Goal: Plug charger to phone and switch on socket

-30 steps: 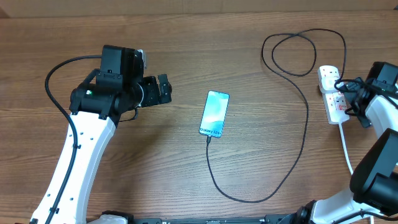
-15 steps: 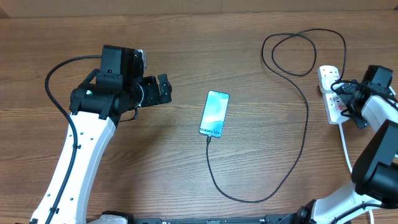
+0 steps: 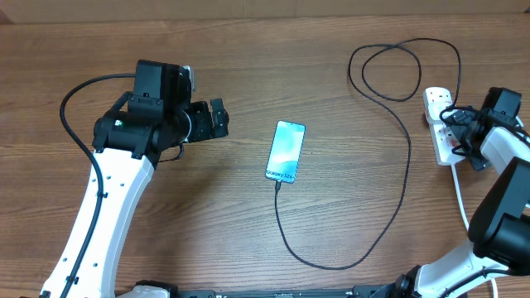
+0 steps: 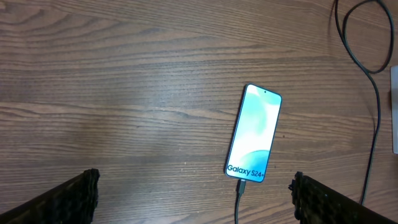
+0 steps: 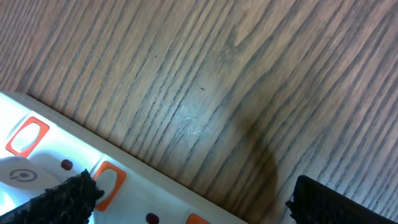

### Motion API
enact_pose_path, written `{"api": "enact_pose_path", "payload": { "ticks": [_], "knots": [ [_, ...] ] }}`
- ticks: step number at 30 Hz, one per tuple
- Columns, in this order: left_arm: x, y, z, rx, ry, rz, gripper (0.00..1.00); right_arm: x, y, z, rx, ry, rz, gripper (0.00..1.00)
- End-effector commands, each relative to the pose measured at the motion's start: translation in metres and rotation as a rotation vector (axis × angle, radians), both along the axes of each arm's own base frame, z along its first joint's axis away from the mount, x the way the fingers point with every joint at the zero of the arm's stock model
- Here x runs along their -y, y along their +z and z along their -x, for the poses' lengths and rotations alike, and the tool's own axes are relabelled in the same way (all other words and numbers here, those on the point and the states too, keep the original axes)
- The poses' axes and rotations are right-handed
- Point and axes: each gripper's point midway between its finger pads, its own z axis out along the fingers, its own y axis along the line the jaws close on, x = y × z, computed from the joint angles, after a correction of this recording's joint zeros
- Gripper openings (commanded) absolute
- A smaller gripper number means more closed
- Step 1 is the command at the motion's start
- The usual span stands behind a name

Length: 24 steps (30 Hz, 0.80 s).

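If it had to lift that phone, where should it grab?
Probably grip the phone across its two long edges, mid-length, from straight above: it lies flat on the table, and the charger plugs into its lower short end.

Both arms are the same build: long white shells with chunky black joint blocks. The left arm (image 3: 106,207) has a black cable (image 3: 63,109) looping out of its side, plus a tiny green dot (image 3: 118,122) on a black joint. The right arm (image 3: 507,149) has black wires (image 3: 464,124) bunched at the wrist. The left gripper (image 3: 218,118) has black fingers (image 4: 68,198) with a rough, grainy surface.
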Motion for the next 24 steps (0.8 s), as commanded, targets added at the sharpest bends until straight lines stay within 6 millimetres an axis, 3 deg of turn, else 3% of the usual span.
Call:
{"api": "enact_pose_path", "payload": {
  "ticks": [1,24],
  "knots": [
    [-0.0029,0.0073,-0.0011,0.024,0.006,-0.006,1.00,-0.0099,-0.0064,0.0034,-0.013,0.024,-0.049,1.00],
    [-0.0029,0.0073,-0.0011,0.024,0.006,-0.006,1.00,-0.0192,-0.0110,0.0089,-0.037,0.037,-0.095,1.00]
  ]
}}
